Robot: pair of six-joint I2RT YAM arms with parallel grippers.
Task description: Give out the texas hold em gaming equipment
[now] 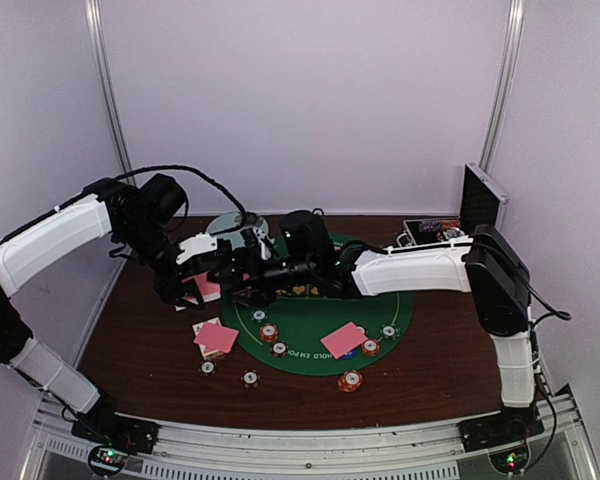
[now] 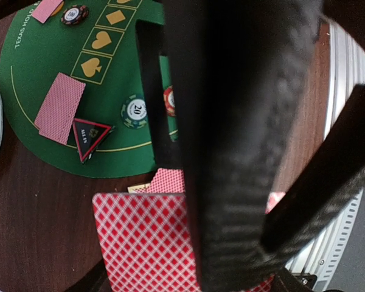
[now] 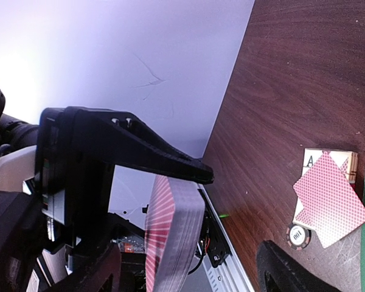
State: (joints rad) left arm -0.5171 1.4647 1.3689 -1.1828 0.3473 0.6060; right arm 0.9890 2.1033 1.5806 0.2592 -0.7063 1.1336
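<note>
My left gripper (image 1: 212, 272) is shut on a deck of pink-backed playing cards (image 2: 143, 243), held above the table's left side. In the right wrist view the deck (image 3: 173, 237) shows edge-on. My right gripper (image 3: 234, 213) stands open around the deck. My left gripper's finger (image 3: 140, 152) lies along the deck's top edge, and the right gripper's fingers are apart from it. A right gripper finger (image 2: 243, 152) crosses the left wrist view. On the green mat (image 1: 320, 320) lie dealt cards (image 1: 343, 340), striped chips (image 1: 269, 332) and a red-black triangle marker (image 2: 90, 137).
A card box (image 3: 331, 198) with a pink card on it sits on the wood left of the mat, a chip (image 3: 298, 236) beside it. More chips (image 1: 350, 381) lie near the front. The pale plate (image 1: 235, 225) is behind the grippers, the metal case (image 1: 480, 200) at the back right.
</note>
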